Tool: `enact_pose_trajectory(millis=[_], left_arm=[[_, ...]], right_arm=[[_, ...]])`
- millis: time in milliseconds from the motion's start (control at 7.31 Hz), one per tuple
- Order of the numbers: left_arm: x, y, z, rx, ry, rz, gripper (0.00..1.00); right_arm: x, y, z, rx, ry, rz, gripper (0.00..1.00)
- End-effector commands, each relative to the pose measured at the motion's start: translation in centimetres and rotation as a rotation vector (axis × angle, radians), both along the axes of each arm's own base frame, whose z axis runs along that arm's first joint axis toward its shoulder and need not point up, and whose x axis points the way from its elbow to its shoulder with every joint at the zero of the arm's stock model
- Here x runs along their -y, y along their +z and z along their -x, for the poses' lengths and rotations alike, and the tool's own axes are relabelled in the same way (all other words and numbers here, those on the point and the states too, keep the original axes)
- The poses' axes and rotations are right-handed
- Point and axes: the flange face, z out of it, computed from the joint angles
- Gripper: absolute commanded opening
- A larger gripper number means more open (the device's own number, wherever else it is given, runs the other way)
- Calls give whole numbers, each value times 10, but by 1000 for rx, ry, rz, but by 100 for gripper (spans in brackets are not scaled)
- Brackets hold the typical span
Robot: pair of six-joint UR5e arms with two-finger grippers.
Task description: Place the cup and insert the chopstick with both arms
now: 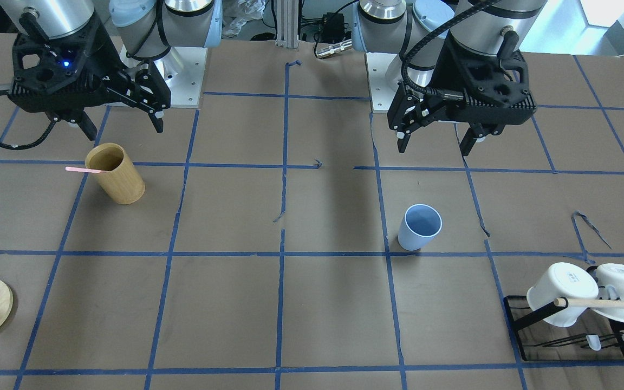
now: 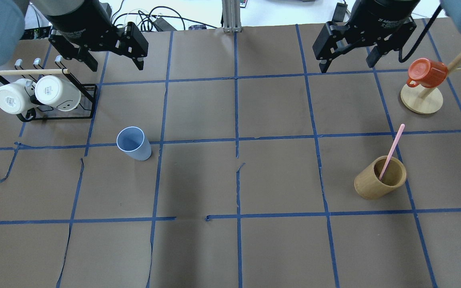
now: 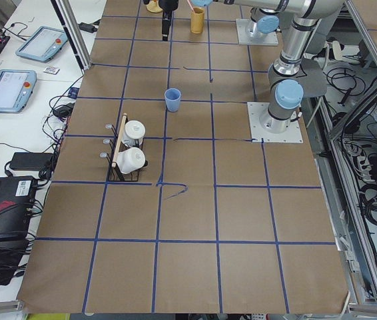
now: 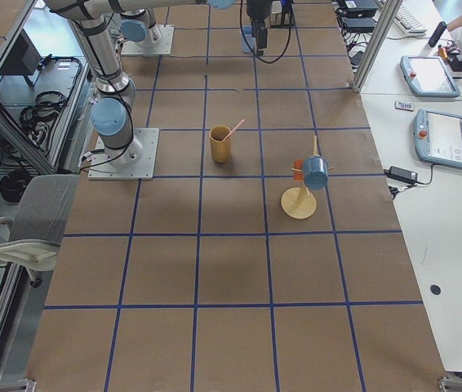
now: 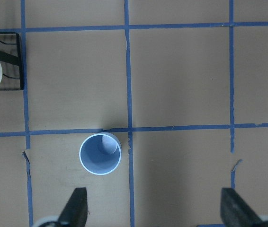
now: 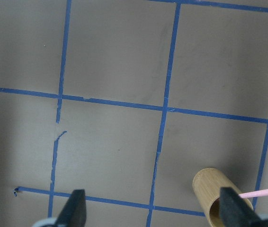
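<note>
The blue cup (image 2: pixel 133 143) is stood upright on the surface (image 2: pixel 234 180), on the robot's left side. The pink chopstick (image 2: pixel 391 152) is leaned inside the bamboo holder (image 2: pixel 379 178) (robot's right side). The left jaws and right jaws are raised, released, and empty.

Left gripper (image 2: pixel 117 66) and right gripper (image 2: pixel 346 66) both hang raised, pointing down, fingers (image 5: pixel 75 208) spread wide.

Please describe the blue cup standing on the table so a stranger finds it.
Find the black wire rack holding two white mugs at the robot's left. Nearby, toward the centre, a light blue cup stands upright; unlike the mugs, it has no handle.
</note>
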Motion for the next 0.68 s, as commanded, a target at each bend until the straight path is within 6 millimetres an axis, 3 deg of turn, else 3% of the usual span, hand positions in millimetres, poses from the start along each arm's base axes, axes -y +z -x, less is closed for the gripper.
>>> enact_pose_trajectory(millis=[0, 547], left_arm=[[-1, 1, 0, 0, -1, 2, 100], [-2, 3, 0, -2, 3, 5, 100]], right_arm=[[0, 0, 0, 0, 0, 1, 100], [-4, 3, 0, -2, 0, -4, 100]])
